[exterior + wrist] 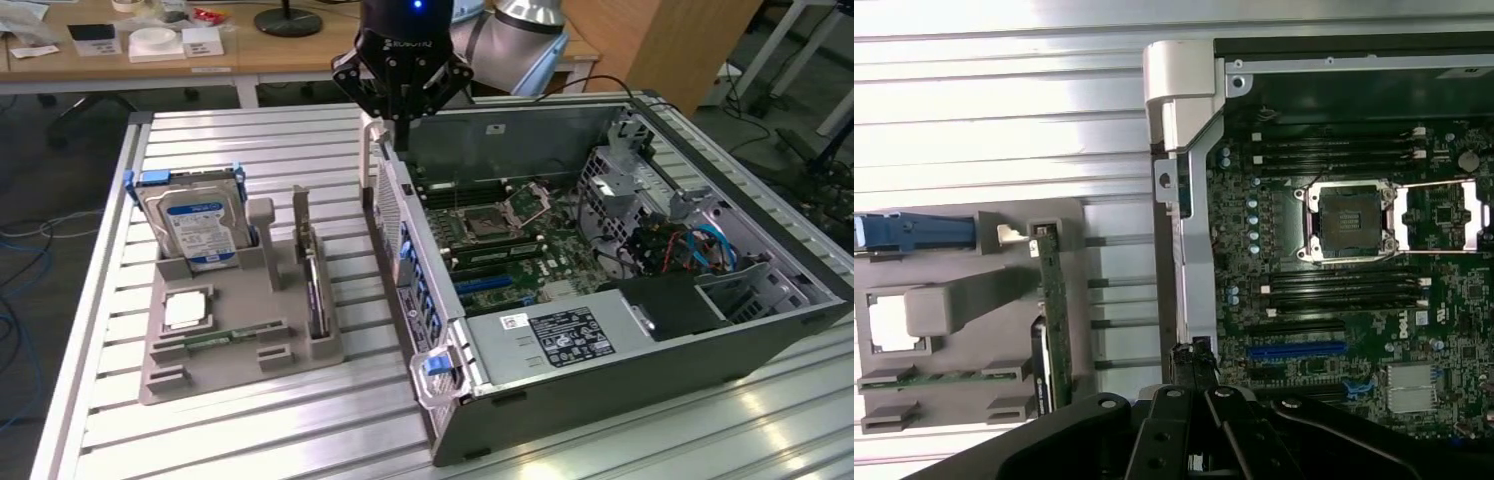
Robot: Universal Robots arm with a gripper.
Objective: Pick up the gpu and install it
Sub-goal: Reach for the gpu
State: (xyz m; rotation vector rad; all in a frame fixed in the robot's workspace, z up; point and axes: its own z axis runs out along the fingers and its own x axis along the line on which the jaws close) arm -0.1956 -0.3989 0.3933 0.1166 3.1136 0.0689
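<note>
gpu [315,290] parked in the grey holder [227,350], not picked up.
Open PC case [641,340] sits on the slatted desk [200,440]. The gpu stands on edge in the holder just beside it, on the exterior view's left, with the hard drive [198,225] to its left. Farther back, the gripper [398,127] hangs over the case's holder-side wall, jaws clenched on nothing.

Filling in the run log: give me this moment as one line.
pincer: shut, empty, above computer case edge | gpu: upright in gray holder, untouched | install: not done
</note>
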